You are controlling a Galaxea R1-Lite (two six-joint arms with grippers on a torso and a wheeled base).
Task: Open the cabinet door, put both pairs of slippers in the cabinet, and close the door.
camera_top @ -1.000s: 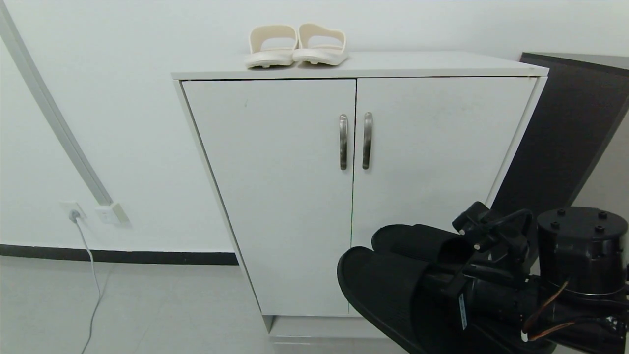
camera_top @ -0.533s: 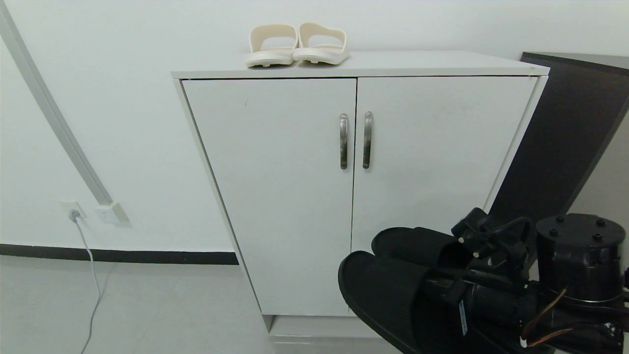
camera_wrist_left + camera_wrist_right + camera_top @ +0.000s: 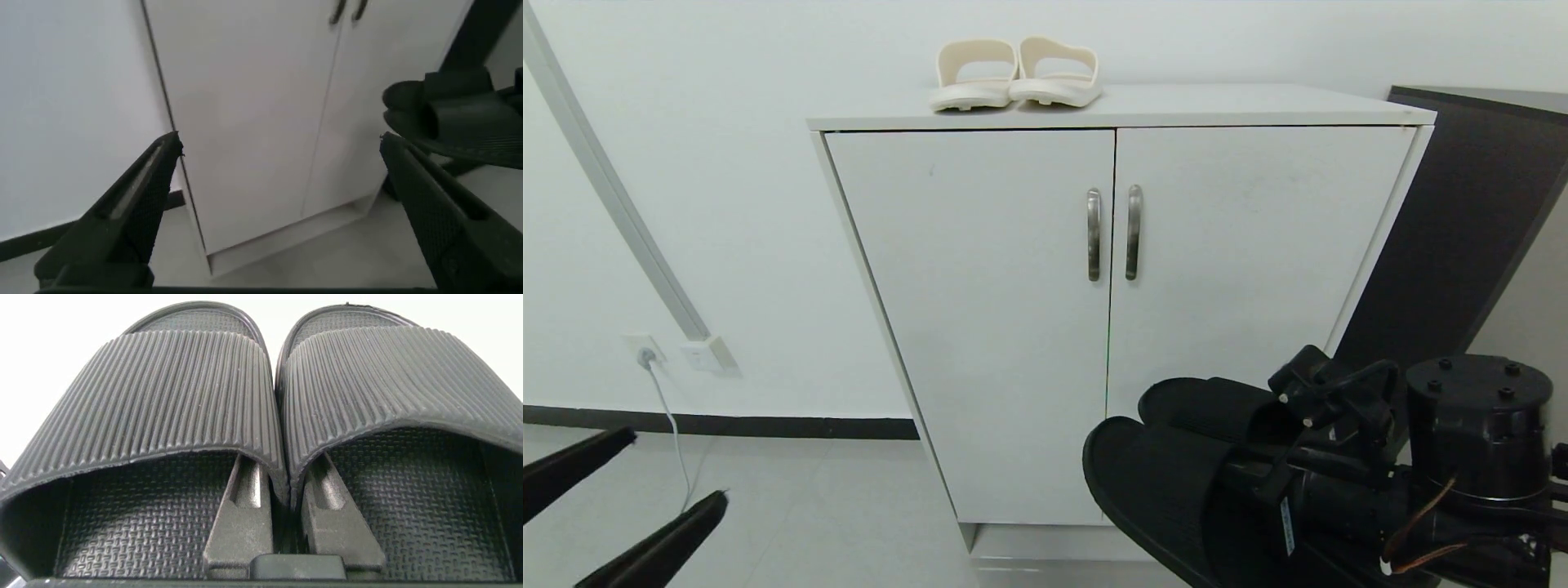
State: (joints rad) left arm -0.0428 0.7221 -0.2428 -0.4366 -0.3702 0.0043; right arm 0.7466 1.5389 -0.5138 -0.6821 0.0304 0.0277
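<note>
A white cabinet (image 3: 1111, 327) stands against a white wall (image 3: 727, 163) on a pale tiled floor (image 3: 809, 506). Just beside its right flank rises a dark panel (image 3: 1478, 220). On the wall to the left, a grey conduit (image 3: 613, 204) slants down to a small box, with a socket (image 3: 644, 353) near it and a cable (image 3: 678, 457) hanging from the socket to the floor. A black skirting strip (image 3: 768, 426) runs along the foot of the wall.

The left door (image 3: 980, 327) and the right door (image 3: 1241, 261) are both shut, their edges meeting at the middle, so the inside of the cabinet is hidden. Two upright metal handles (image 3: 1093, 235) sit side by side at that seam.

The cream slippers (image 3: 1015, 75) lie together on the cabinet top, toward its left half, toes facing outward.

The black slippers (image 3: 1176, 474) hang in the air low in front of the right door, apart from it, carried by the right pincer (image 3: 288, 510). One finger lies inside each slipper under its ribbed strap, and the two fingers squeeze the adjoining inner walls of the pair between them.

The left pincer (image 3: 678, 464) is low, left of the cabinet and above the floor. Its fingers are spread wide and hold nothing.
</note>
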